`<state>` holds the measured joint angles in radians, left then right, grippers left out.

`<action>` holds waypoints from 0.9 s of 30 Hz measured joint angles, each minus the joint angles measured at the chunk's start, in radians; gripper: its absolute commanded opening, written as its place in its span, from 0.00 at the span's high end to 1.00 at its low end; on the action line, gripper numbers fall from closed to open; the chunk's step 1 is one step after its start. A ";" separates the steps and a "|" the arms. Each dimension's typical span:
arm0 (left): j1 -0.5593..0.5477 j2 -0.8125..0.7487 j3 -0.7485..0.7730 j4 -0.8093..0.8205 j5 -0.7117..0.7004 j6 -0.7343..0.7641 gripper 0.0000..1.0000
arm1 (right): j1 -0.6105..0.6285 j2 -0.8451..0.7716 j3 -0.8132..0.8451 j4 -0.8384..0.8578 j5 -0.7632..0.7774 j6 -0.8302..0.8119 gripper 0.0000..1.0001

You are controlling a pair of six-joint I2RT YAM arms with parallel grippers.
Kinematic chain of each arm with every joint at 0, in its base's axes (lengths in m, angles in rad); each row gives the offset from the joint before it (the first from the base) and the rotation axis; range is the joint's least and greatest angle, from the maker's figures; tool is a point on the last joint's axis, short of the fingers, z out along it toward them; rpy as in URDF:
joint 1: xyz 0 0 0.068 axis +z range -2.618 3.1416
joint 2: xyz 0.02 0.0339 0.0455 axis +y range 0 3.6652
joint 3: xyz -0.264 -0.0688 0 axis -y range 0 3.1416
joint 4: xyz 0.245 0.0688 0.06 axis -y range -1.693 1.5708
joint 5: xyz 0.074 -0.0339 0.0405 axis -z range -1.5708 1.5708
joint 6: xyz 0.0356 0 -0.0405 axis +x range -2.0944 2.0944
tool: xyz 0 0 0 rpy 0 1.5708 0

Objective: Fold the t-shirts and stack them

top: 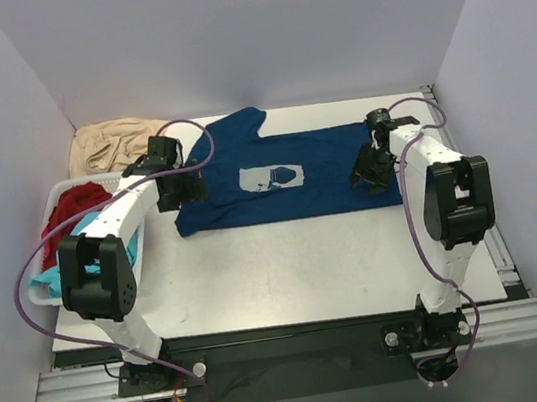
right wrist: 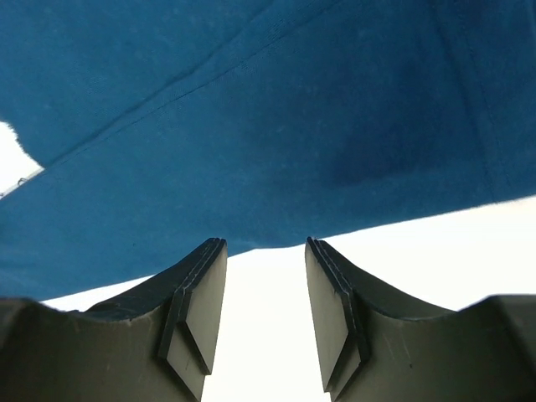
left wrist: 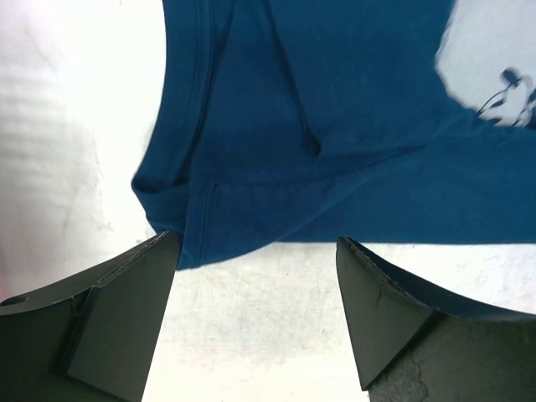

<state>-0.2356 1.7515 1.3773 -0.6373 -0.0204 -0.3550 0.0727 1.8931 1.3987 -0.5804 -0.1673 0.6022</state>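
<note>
The navy blue t-shirt [top: 275,175] with a pale blue square print lies folded lengthwise across the back of the table, one sleeve sticking up at the back left. My left gripper [top: 189,190] is open and empty just off the shirt's left end; in the left wrist view [left wrist: 255,244] the folded shirt corner [left wrist: 180,226] lies just ahead of its left finger. My right gripper [top: 370,168] is open and empty at the shirt's right end; in the right wrist view [right wrist: 264,243] the shirt's edge [right wrist: 276,151] lies just beyond the fingertips. A red shirt [top: 72,208] and a turquoise shirt [top: 53,279] sit in the basket.
A white laundry basket [top: 58,197] stands at the table's left edge. A beige cloth [top: 113,143] lies bunched at the back left corner. White walls enclose the table on three sides. A metal rail [top: 504,257] runs along the right edge.
</note>
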 measured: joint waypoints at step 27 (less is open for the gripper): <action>-0.025 0.326 0.191 -0.219 -0.325 -0.079 0.25 | -0.006 0.114 0.000 -0.042 -0.108 -0.043 0.61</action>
<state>-0.2604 2.0773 1.5684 -0.8562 -0.3454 -0.4335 0.0666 2.0071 1.3983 -0.6228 -0.2749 0.5591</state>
